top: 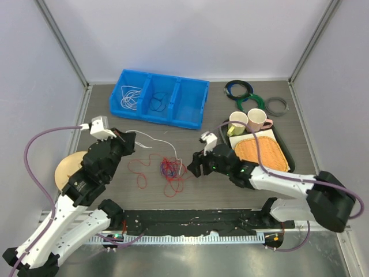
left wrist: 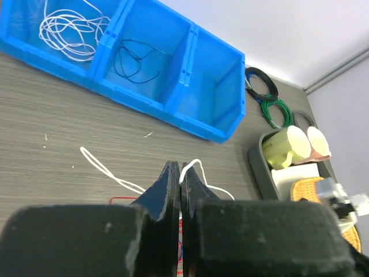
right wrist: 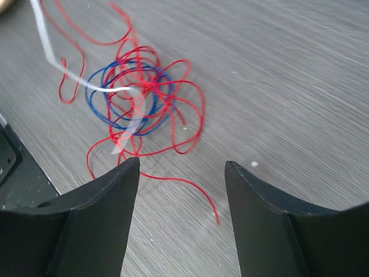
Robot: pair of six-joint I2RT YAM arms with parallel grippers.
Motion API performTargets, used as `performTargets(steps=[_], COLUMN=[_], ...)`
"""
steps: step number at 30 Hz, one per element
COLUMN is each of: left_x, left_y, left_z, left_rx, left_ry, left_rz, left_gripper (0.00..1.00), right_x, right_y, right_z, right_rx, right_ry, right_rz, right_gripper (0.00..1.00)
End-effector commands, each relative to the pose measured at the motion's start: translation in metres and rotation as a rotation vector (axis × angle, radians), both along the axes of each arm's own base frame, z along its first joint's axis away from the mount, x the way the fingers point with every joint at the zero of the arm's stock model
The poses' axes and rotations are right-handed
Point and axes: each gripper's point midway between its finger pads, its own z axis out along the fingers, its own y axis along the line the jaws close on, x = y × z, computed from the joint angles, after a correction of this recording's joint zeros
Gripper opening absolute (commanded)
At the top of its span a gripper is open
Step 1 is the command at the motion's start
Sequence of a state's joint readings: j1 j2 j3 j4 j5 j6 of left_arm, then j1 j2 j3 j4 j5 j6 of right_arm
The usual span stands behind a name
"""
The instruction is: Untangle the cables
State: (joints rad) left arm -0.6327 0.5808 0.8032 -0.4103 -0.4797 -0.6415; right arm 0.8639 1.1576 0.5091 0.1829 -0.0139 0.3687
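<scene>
A tangle of red and dark blue cables (top: pixel 170 169) lies on the table between the arms, with a red loop (top: pixel 138 170) trailing to its left. A white cable (top: pixel 157 140) runs from the tangle to my left gripper (top: pixel 130 140). In the left wrist view the left gripper (left wrist: pixel 182 168) is shut on the white cable (left wrist: pixel 209 187), which loops out between the tips. My right gripper (top: pixel 193 168) is open and empty just right of the tangle. In the right wrist view the tangle (right wrist: pixel 138 95) lies beyond the open right gripper (right wrist: pixel 181 167), with a red cable end between the fingers.
A blue three-compartment bin (top: pixel 191 117) stands at the back, with a white cable (top: pixel 130 98) in its left compartment and a dark wire (top: pixel 161 103) in the middle one. Coiled rings (top: pixel 241 88), a tray (top: pixel 286 151) with two mugs and an orange mat stand right. A wooden disc (top: pixel 68 167) lies left.
</scene>
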Motion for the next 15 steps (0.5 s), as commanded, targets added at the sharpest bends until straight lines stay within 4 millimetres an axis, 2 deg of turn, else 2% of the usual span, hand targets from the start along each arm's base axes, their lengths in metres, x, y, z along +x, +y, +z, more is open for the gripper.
performTargets(steps=[1, 4, 6, 7, 8, 9, 11, 12, 13, 14, 15], left_x=[0.007, 0.021, 0.029, 0.041, 0.046, 0.051, 0.072, 0.077, 0.093, 0.101, 0.105], left_y=[-0.012, -0.008, -0.006, -0.009, -0.004, -0.004, -0.001, 0.002, 0.01, 0.015, 0.023], left_z=[0.045, 0.06, 0.075, 0.07, 0.073, 0.087, 0.087, 0.104, 0.1, 0.104, 0.121], left_rx=[-0.04, 0.001, 0.04, 0.081, 0.12, 0.131, 0.176, 0.178, 0.202, 0.204, 0.188], left_ry=[-0.105, -0.123, -0.15, -0.127, -0.126, -0.144, -0.121, -0.144, -0.121, -0.117, -0.142], left_rz=[-0.046, 0.012, 0.034, 0.051, 0.085, 0.097, 0.136, 0.145, 0.181, 0.202, 0.227], left_gripper=[0.0, 0.0, 0.0, 0.0, 0.0, 0.0, 0.0, 0.0, 0.0, 0.0, 0.0], right_x=[0.002, 0.01, 0.019, 0.019, 0.019, 0.018, 0.016, 0.015, 0.013, 0.014, 0.013], right_y=[0.05, 0.055, 0.049, 0.047, 0.045, 0.044, 0.041, 0.038, 0.035, 0.033, 0.03], right_z=[0.022, 0.025, 0.029, 0.035, 0.035, 0.036, 0.041, 0.042, 0.044, 0.046, 0.045], right_rx=[0.0, 0.007, 0.019, 0.036, 0.039, 0.039, 0.05, 0.047, 0.051, 0.053, 0.049], right_ry=[-0.111, -0.108, -0.121, -0.13, -0.131, -0.13, -0.137, -0.137, -0.14, -0.144, -0.144], right_rz=[0.147, 0.11, 0.037, 0.024, 0.018, 0.016, 0.013, 0.008, 0.006, -0.004, -0.011], right_gripper=[0.68, 0.73, 0.78, 0.8, 0.81, 0.82, 0.83, 0.82, 0.83, 0.83, 0.83])
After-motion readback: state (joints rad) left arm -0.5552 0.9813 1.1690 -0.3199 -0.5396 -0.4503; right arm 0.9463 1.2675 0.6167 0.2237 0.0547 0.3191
